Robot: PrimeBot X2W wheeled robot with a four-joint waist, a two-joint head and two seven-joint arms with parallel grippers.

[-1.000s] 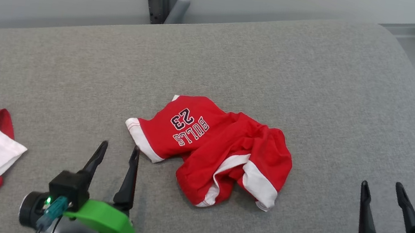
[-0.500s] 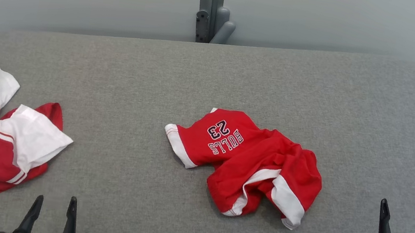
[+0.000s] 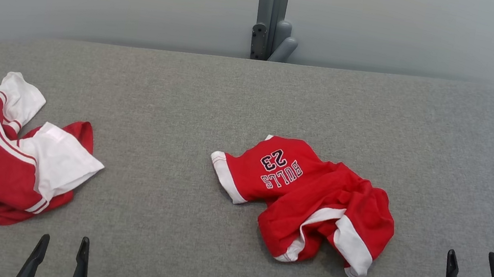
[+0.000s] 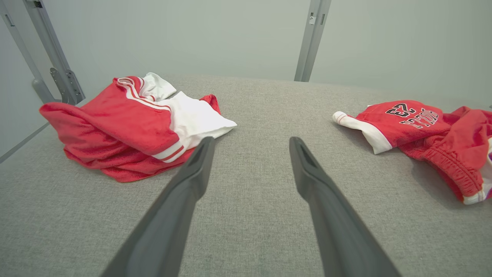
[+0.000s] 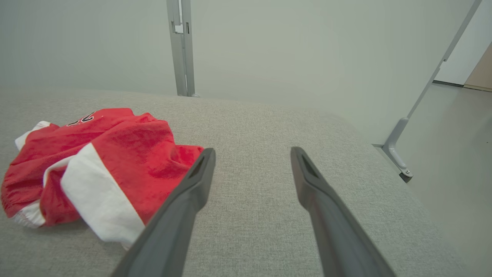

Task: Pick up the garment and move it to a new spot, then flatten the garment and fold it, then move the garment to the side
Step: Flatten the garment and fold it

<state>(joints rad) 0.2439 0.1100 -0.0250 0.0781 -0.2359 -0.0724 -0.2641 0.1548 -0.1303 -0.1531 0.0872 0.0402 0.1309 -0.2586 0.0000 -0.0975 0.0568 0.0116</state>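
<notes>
A crumpled red and white garment [image 3: 312, 198] printed "BULLS 23" lies in the middle of the grey padded surface [image 3: 254, 90]. It also appears at the right of the left wrist view [image 4: 423, 130] and at the left of the right wrist view [image 5: 115, 154]. My left gripper [image 3: 65, 239] is open at the bottom left, well short of the garment, fingers spread over bare fabric [image 4: 251, 139]. My right gripper [image 3: 471, 254] is open at the lower right, just right of the garment's white-banded edge [image 5: 251, 150]. Neither holds anything.
A second red and white garment [image 3: 1, 159] lies bunched at the far left [image 4: 127, 123]. A grey metal post [image 3: 271, 13] stands behind the surface. The surface's rounded right edge drops to the floor by a frame leg [image 5: 399, 154].
The head camera has swung, so the whole picture has shifted right and the second garment has come fully into view. My left gripper now sits lower in that view. Both grippers stay open.
</notes>
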